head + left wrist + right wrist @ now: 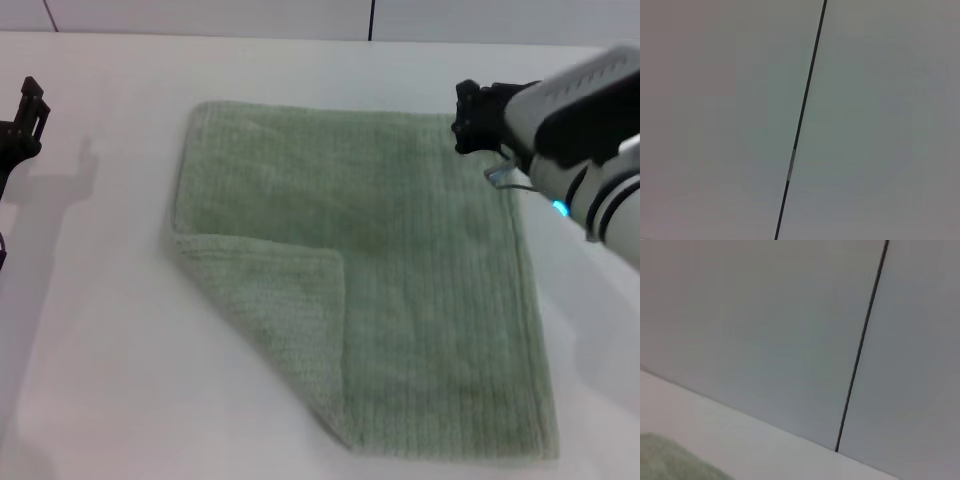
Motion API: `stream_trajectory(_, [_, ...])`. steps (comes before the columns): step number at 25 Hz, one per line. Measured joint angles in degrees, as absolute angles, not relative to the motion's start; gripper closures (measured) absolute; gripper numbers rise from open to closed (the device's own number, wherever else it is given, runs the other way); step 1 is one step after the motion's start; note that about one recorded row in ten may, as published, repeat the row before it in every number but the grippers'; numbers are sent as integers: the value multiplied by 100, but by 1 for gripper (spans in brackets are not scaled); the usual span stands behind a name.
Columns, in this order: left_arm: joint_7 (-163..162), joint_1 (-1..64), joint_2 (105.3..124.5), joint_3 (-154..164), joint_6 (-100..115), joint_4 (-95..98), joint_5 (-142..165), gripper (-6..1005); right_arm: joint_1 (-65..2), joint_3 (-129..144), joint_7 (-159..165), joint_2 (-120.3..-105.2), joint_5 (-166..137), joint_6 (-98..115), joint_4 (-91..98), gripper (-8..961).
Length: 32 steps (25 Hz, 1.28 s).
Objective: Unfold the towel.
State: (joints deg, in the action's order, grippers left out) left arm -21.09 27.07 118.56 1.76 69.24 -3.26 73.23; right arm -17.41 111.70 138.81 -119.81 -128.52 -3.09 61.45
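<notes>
Green towel [400,290] flat, near-left corner folded; right tool [468,118] over far-right corner, spread unclear.

No readable text, label, brand, number or sign anywhere across the head and wrist views: nothing legible on the cloth, the arms, the wall panels or the surface [120,300].

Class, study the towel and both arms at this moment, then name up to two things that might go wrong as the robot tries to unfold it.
1. The towel has one near-left corner flap folded over; the right gripper sits at the opposite far-right corner, so pulling there may drag the whole cloth across the table instead of opening the flap.
2. The left gripper is off at the table's left edge, so nothing pins the towel.
</notes>
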Motion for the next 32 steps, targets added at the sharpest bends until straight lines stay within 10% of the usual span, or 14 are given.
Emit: stream_trajectory(32, [-2109,2786,11866,190,6944,-384,7348,344,-3540,7523,14482,-11719,-13903,6176,5923,950])
